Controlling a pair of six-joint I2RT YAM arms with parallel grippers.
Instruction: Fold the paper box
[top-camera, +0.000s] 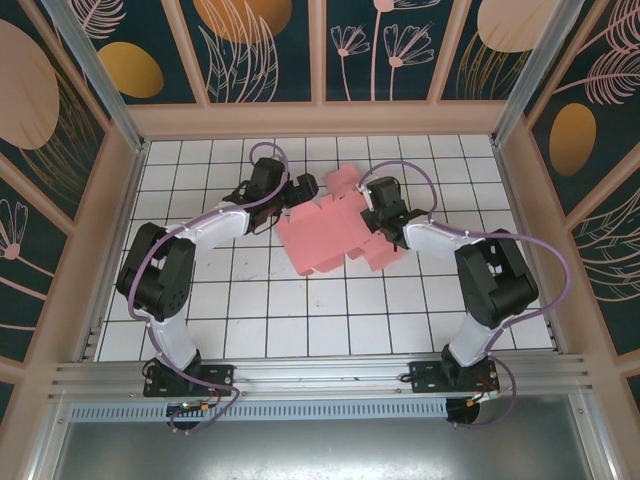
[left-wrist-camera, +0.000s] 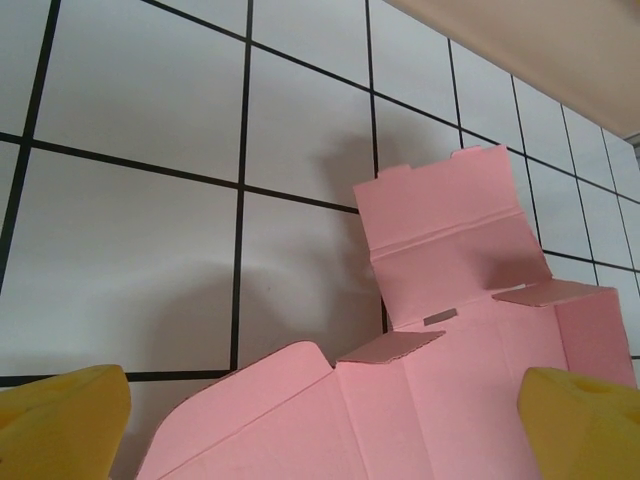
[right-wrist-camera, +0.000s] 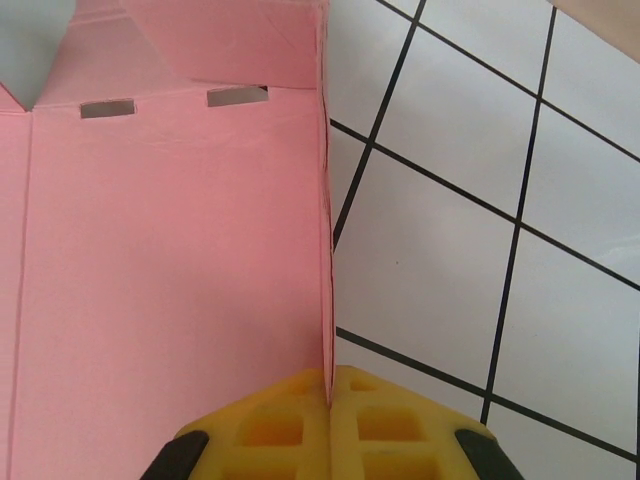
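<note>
- Top external view: the pink thin-card paper box (top-camera: 325, 235), a partly raised cut-out, lies at the centre of the white tiled worktop (top-camera: 240, 310), between the two arms.
- Right wrist view: at the bottom of the frame the right fingers (right-wrist-camera: 295, 398) are clenched on the edge of an upright side wall. A hard pull would likely crease or tear the thin card, or drag the whole piece.
- Left wrist view: the left fingers (left-wrist-camera: 60, 420) are spread wide and grasp nothing, with the card just beyond them. With nothing pinning them, the raised flaps at centre right may fall flat.
</note>
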